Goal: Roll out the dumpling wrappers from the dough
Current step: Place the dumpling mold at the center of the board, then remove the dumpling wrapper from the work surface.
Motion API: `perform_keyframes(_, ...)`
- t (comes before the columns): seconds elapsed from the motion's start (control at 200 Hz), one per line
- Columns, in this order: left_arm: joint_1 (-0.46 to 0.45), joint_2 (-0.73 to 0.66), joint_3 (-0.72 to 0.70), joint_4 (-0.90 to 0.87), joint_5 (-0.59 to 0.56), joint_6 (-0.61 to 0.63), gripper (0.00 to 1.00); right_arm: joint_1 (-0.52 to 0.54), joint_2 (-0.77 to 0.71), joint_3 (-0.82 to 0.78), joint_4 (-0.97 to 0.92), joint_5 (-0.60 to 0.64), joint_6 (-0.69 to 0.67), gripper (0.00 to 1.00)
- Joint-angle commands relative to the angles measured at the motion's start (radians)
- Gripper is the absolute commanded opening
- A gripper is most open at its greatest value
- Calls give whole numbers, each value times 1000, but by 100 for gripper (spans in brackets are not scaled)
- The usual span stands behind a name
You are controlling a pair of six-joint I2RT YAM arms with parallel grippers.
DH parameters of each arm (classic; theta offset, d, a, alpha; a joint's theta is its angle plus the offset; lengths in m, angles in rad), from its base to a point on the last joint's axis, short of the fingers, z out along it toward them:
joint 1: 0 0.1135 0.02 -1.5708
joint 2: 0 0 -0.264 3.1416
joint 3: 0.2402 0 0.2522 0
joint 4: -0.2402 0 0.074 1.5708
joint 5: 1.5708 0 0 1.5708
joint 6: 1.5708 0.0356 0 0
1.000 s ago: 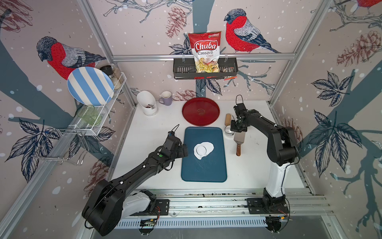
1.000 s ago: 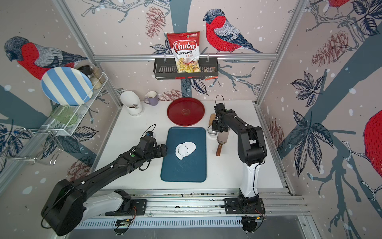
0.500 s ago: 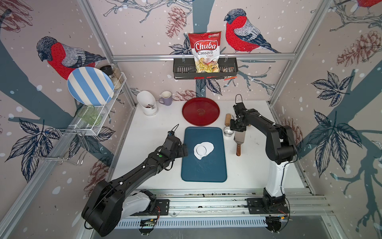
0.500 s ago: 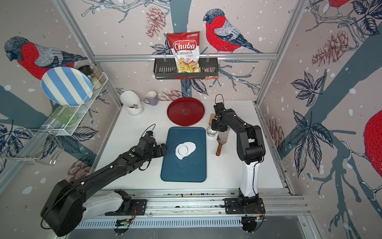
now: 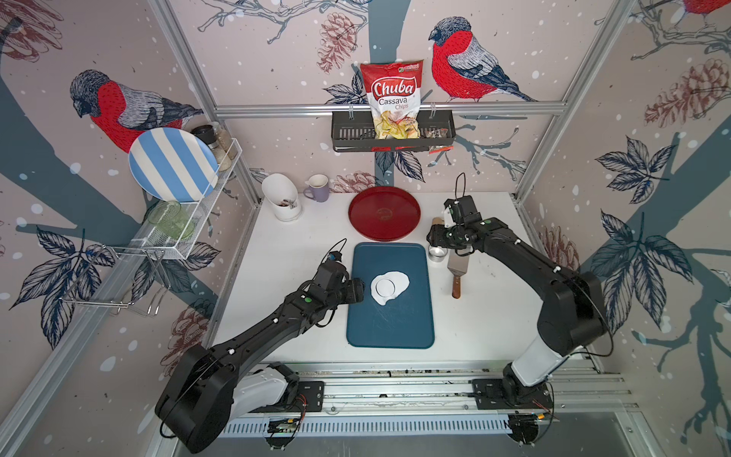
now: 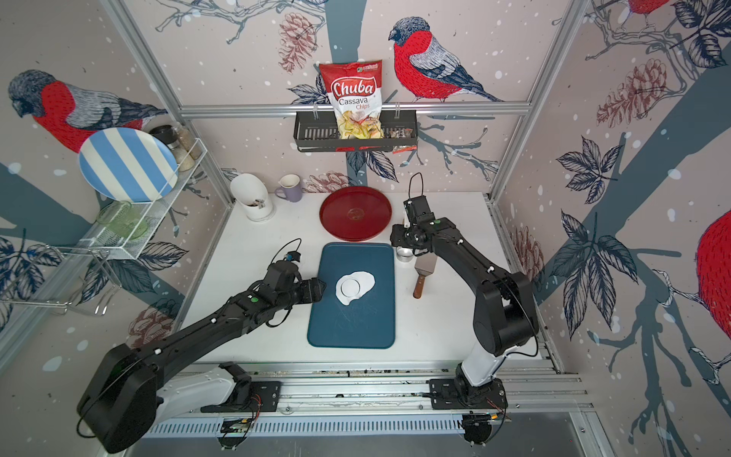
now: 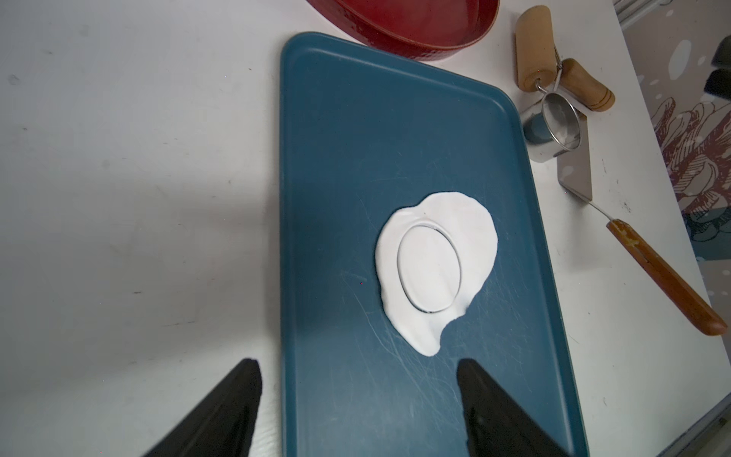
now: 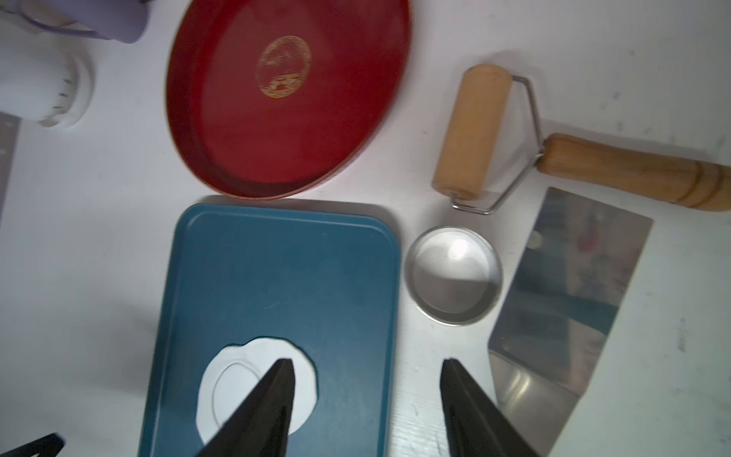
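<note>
The dough (image 5: pixel 400 280) (image 6: pixel 366 281) lies flat and white on the blue board (image 5: pixel 391 324) (image 6: pixel 352 324). A round dumpling wrapper (image 5: pixel 384 287) (image 7: pixel 429 269) is scored into it and still sits inside the ragged rim (image 7: pixel 470 221). My left gripper (image 5: pixel 358 291) (image 7: pixel 358 364) is open and low over the board's left edge, just short of the dough. My right gripper (image 5: pixel 434 238) (image 8: pixel 368 362) is open and empty above the steel ring (image 5: pixel 437 253) (image 8: pixel 454 273), which stands on the table by the board's far right corner.
A red plate (image 5: pixel 383 213) lies behind the board. A wooden roller (image 8: pixel 470 130) and a steel scraper with a wooden handle (image 5: pixel 457 265) lie right of the ring. A white holder (image 5: pixel 281 198) and a lilac mug (image 5: pixel 317 189) stand at the back left.
My right gripper has opened off the steel ring, which stays on the table. My left gripper's jaws have narrowed slightly; the left arm has moved slightly toward the dough.
</note>
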Motion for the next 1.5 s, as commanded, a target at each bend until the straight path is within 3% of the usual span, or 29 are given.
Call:
perform_keyframes(0.0, -30, 33, 22, 18, -1, -36, 79, 7, -82, -114, 236, -56, 38, 77)
perform_keyframes(0.03, -37, 45, 25, 19, -6, -45, 79, 6, -110, -155, 285, -69, 43, 86)
perform_keyframes(0.05, -43, 53, 27, 19, -8, -53, 79, 3, -128, -180, 314, -76, 45, 98)
perform_keyframes(0.07, -46, 61, 28, 21, -9, -57, 79, 2, -145, -201, 343, -82, 46, 100)
perform_keyframes(0.355, -82, 165, 53, 46, -1, -107, 75, -62, -370, -534, 706, -168, 83, 100)
perform_keyframes(0.51, -89, 226, 88, 42, 5, -126, 64, -73, -496, -667, 847, -135, 67, 100)
perform_keyframes(0.79, -90, 322, 112, 83, 41, -121, 56, -79, -612, -839, 1035, -47, 85, 100)
perform_keyframes(1.496, -98, 387, 123, 129, 45, -142, 40, -79, -668, -921, 1116, 10, 86, 100)
